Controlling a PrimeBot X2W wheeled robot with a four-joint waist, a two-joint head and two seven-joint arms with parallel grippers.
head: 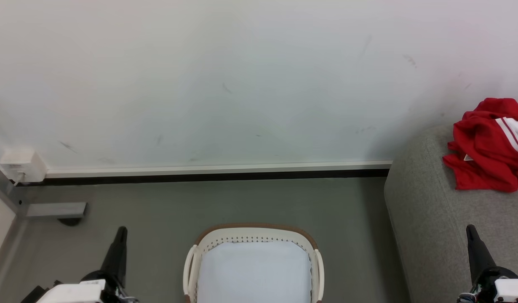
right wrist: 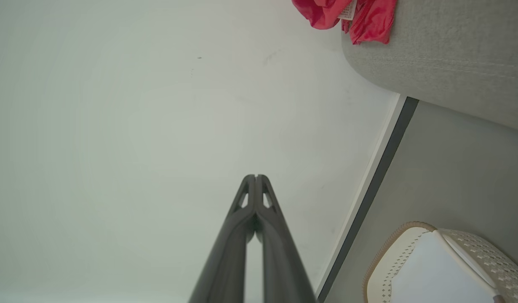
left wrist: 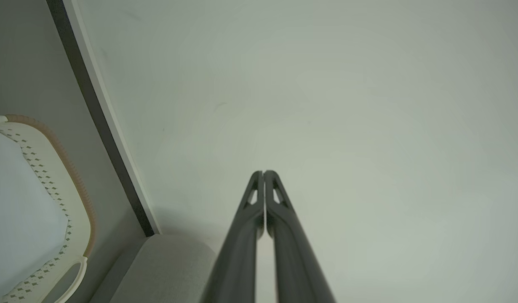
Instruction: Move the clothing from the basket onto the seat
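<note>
Fingers of left gripper (head: pixel 121 236), lower left of head view: long, dark, pressed flat together, gripping nothing. Bottom centre: oval cream-white plastic laundry basket with brown rim (head: pixel 254 228), holding just a plain white cloth liner (head: pixel 252 271). Right of that: large light-grey fabric sofa seat (head: pixel 431 219). Right edge, on that seat: crumpled red sports jersey with white striped panels (head: pixel 484 147), already out of the basket. Lower right: right gripper (head: pixel 472 235), closed likewise, empty. Looks light, soft and limp; likely drapes and slips when lifted, no breakage risk. Best pinched at a raised fold near the heap's top, not at the small white tag (head: pixel 467 158).
</note>
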